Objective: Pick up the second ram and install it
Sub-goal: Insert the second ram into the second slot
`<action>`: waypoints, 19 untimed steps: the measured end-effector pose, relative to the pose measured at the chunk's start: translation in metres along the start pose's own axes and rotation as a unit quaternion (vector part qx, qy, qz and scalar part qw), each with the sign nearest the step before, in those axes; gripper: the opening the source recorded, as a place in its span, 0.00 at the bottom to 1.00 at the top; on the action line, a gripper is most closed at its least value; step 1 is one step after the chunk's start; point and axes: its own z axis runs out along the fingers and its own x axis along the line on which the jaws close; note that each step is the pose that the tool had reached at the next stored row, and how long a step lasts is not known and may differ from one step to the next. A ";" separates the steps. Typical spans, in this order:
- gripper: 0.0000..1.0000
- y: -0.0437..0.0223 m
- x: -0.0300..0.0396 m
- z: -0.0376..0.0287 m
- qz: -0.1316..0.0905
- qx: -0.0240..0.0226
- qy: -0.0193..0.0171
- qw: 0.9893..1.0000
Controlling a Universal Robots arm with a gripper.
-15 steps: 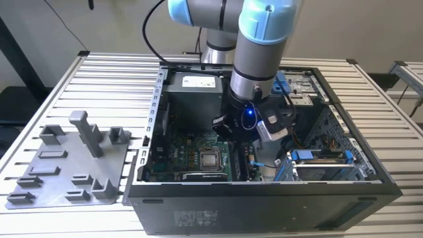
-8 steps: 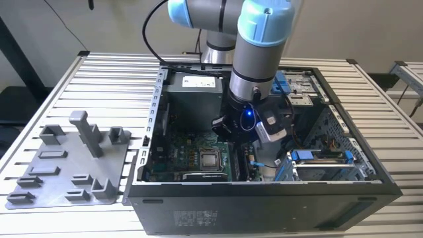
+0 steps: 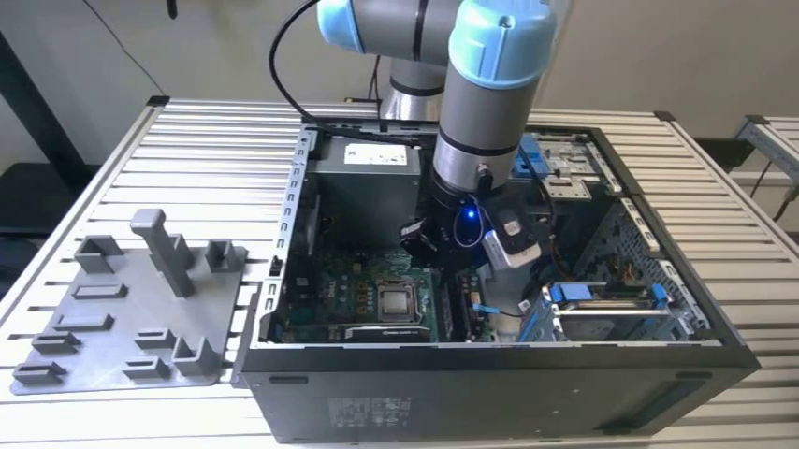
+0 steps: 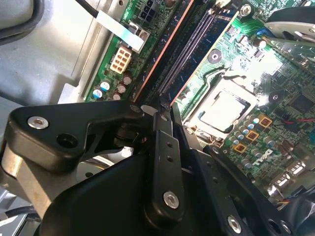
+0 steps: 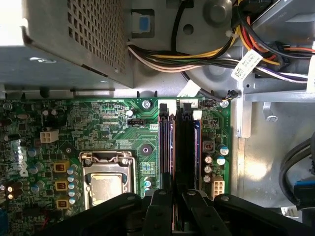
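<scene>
Fingers [image 5: 165, 211] are seen nearly closed over the RAM slots [image 5: 177, 147]; whether the ram [image 5: 183, 147] is pinched between them cannot be told. It appears seated edge-on in a slot beside the CPU socket [image 5: 107, 184]. Gripper [image 3: 465, 245] is lowered inside the case [image 3: 500, 374], on the table [image 3: 112, 178].

This place looks like a robotics lab or a test workshop. An open computer case [image 3: 500, 281] lies on a slatted metal table [image 3: 200, 140], with its green circuit board [image 3: 362, 299] exposed. A robot arm [image 3: 487, 103] reaches into it. At nine o'clock from the case, a grey plastic holder tray [image 3: 125, 318] rests on the table.
</scene>
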 end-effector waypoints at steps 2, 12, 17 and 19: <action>0.14 0.0000 0.0000 0.0001 0.000 0.000 0.000 1.000; 0.14 0.0001 -0.0003 0.0026 -0.018 -0.003 -0.001 1.000; 0.14 0.0001 -0.0003 0.0068 -0.018 -0.010 0.000 1.000; 0.14 0.0003 -0.0003 0.0076 -0.018 -0.012 0.000 1.000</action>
